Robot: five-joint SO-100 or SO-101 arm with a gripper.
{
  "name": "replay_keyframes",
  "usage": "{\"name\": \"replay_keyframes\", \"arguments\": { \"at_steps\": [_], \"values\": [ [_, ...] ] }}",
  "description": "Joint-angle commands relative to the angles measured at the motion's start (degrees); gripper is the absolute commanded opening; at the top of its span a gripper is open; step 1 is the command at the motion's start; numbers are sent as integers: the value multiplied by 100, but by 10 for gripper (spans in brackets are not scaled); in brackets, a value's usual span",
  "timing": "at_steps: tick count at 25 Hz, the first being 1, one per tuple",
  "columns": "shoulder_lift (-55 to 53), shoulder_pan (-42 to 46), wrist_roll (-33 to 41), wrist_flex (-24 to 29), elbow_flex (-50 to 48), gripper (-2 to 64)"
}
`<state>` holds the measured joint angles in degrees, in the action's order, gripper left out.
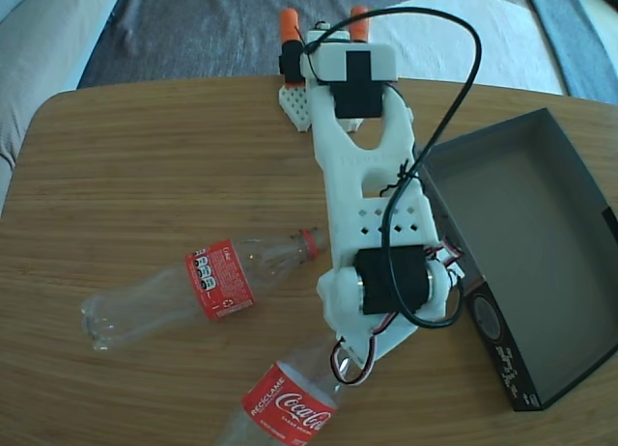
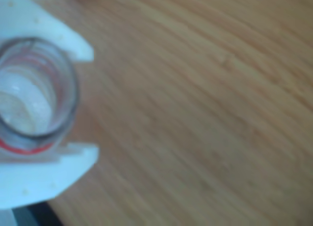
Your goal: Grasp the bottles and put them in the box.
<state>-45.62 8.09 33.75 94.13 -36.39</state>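
Fixed view: two bottles [image 1: 198,292] [image 1: 285,407] on table [image 1: 145,176] left of arm [image 1: 372,205]; box [image 1: 531,253] right.

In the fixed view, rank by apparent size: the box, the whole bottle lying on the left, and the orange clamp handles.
1. box
2. left bottle
3. orange clamp handles, which look alike

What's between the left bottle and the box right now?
In the fixed view, the white arm lies between the left bottle and the box, over bare table.
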Motion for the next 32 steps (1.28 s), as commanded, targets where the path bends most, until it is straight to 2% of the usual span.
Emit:
{"name": "replay_keyframes", "arguments": {
  "at_steps": [1, 10, 15, 22, 32],
  "values": [
    [-932, 0, 79, 396, 255, 0],
    [-2338, 53, 88, 404, -809, 0],
    [-3401, 483, 88, 404, -1512, 0],
    [-4729, 1652, 88, 404, -2610, 0],
    [-6117, 3551, 88, 404, -3656, 0]
  ]
}}
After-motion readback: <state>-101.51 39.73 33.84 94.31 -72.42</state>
